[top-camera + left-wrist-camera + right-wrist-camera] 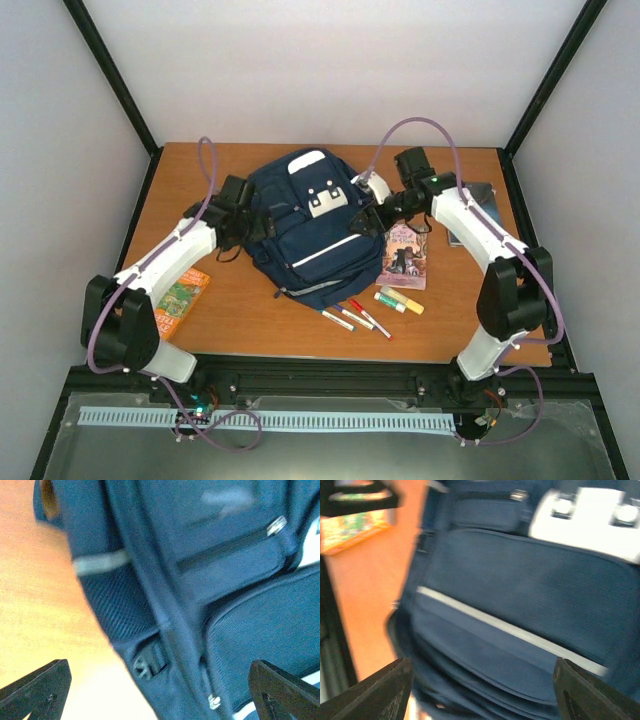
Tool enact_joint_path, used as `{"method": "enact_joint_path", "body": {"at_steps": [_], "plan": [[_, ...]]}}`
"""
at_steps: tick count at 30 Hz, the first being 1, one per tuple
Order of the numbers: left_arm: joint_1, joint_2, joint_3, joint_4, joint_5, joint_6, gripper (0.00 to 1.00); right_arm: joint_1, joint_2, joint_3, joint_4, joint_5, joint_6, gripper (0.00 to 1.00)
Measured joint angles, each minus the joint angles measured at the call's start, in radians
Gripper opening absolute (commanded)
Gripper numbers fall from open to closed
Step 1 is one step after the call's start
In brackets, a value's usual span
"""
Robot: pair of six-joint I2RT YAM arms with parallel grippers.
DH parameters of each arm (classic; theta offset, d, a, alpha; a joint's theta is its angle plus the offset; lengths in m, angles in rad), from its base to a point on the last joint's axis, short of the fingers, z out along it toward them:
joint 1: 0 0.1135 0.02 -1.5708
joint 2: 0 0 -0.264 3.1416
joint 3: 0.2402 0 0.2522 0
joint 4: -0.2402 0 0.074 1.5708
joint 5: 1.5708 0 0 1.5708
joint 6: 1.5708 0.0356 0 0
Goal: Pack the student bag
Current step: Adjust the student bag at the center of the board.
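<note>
Closest to my arm bases, on the wooden table (250, 335), an orange-and-green picture book (180, 297) lies flat just beside the left arm's elbow. Right of centre sits a loose cluster: three slim white markers (355, 317), one with a red cap, fanned side by side. Just beyond them are two short sticks (398, 300), one yellow and one with a green end, lying almost touching. Beyond those a purple storybook (405, 258) lies face up, its left edge right against the student bag (310, 235). All of this lies outside the bag. The bag itself lies on its back mid-table with its front facing up. Its pale stripes run across the front pockets, and a white patch (327, 200) sits near its far end. The front pocket zips I can make out in the wrist views look closed, and I cannot see into any compartment, so I cannot say what the bag holds. The left gripper (250, 215) is at the bag's left flank; on its wrist camera the two fingers (42, 685) sit at opposite corners, spread wide with only bag fabric and a strap buckle between them. The right gripper (368, 220) is at the bag's right flank, its fingers (590, 695) less widely spread over the striped pocket, gripping nothing. Farthest out, a dark flat item (480, 200) lies partly under the right forearm; I cannot tell what it is.
</note>
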Motion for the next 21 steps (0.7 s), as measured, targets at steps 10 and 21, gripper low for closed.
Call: {"method": "enact_joint_path", "body": {"at_steps": [10,21], "plan": [[0.002,-0.049,-0.240,0.037,0.077,-0.132,0.99,-0.104,0.151,-0.073,0.098,0.198,0.074,0.95],[0.002,0.126,-0.224,0.153,0.147,-0.204,0.98,-0.099,0.204,-0.130,0.114,0.243,0.127,0.88]]}}
